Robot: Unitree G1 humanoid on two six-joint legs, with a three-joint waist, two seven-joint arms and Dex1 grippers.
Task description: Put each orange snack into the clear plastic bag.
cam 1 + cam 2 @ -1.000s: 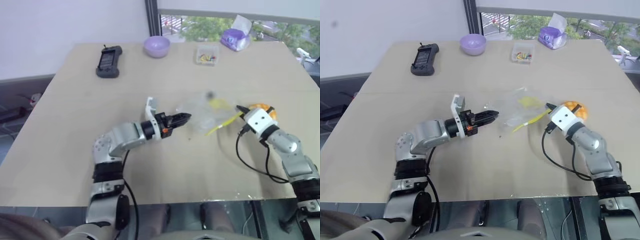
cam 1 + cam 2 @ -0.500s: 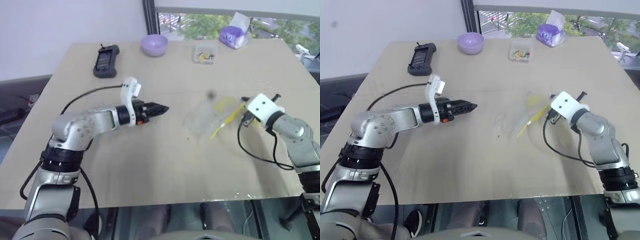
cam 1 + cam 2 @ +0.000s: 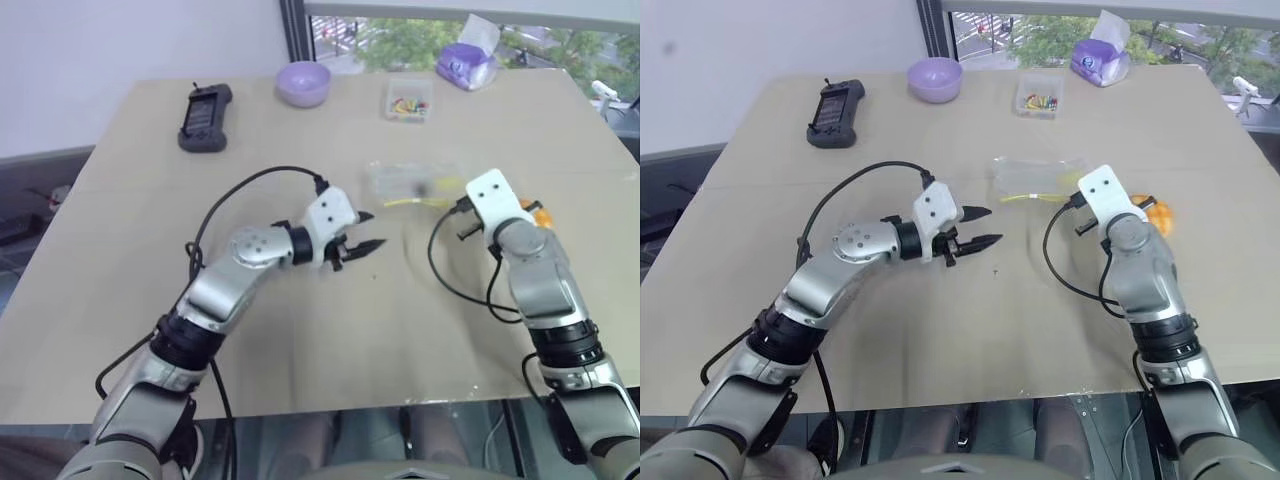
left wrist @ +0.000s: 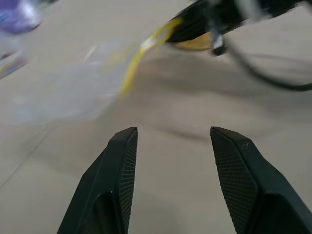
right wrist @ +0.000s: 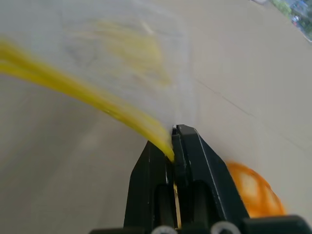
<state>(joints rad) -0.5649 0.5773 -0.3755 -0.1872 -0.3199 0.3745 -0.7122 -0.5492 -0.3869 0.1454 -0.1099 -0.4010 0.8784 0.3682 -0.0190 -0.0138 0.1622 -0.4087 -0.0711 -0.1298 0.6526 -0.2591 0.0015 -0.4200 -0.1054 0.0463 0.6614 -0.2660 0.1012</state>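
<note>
Right wrist view shows the right hand [image 5: 174, 134] pinched shut on the clear plastic bag [image 3: 405, 184] by its yellow strip; the orange snack [image 3: 1158, 214] lies beside it near the counter's [image 3: 120, 300] right edge. The left hand [image 3: 362, 232] hovers open mid-counter. A window lies beyond the far edge.

The right gripper [image 5: 174, 132] has its two black fingers [image 5: 202, 156] pressed together, pinching the end of the bright yellow sealing strip [image 5: 87, 95] of the clear plastic bag [image 5: 112, 53]. From that pinch the strip runs away across the pale counter [image 5: 234, 63], and the crinkly transparent film spreads out beyond it, with a blurred yellow patch showing through it. Just beside the fingers, the orange snack [image 5: 253, 192] lies on the counter, partly hidden behind them, pale marks showing on its surface.
</note>
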